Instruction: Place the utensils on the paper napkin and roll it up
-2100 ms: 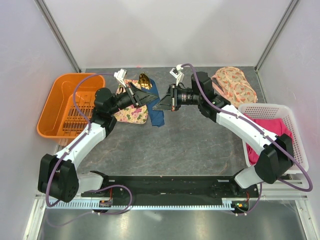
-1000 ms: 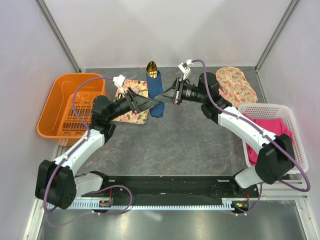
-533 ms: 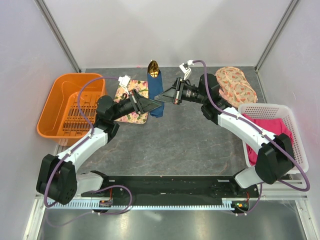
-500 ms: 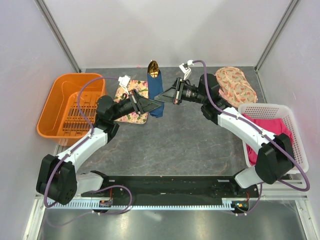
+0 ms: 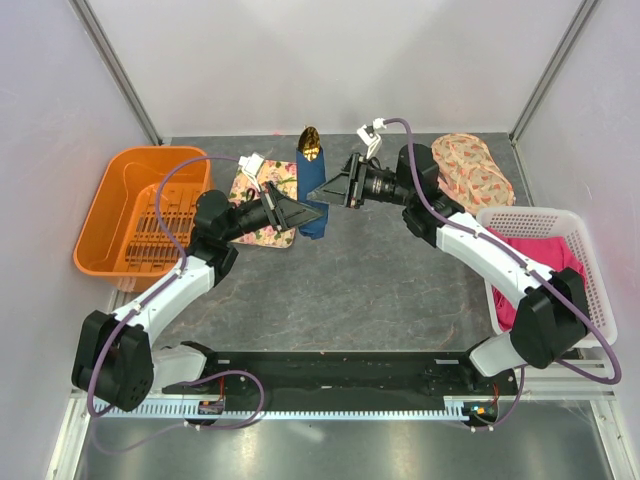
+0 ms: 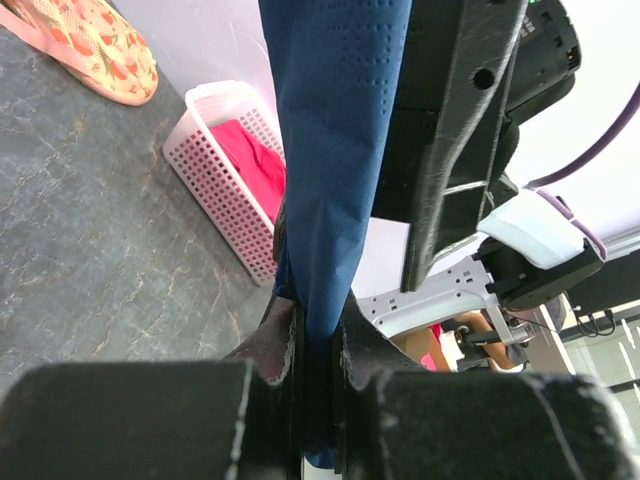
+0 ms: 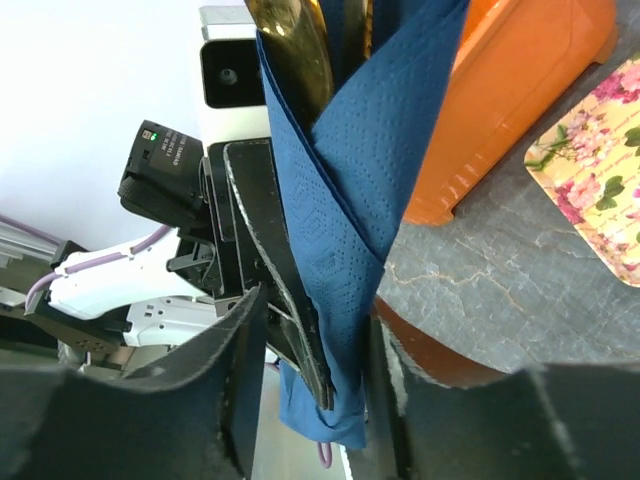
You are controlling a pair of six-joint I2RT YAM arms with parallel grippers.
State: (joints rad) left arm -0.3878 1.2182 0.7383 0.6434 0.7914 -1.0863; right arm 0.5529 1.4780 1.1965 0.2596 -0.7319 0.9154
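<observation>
**A:** Napkin [image 5: 312,185], where is it?
**B:** Rolled and held off the dark grey marbled table [image 5: 350,290], with white walls around. Gold utensils [image 5: 309,137] poke out of its top.
**A:** And the claws?
**B:** The left gripper [image 6: 318,330] pinches its lower end tight. The right gripper [image 7: 312,310] stands parted around it.

Robot lab cell: plain white walls [image 5: 330,60], aluminium corner posts [image 5: 116,68], grey tabletop [image 5: 360,290]

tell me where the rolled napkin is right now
Top view, rear centre: the rolled navy napkin is pinched by the left claw, just right of the floral tray.
</observation>
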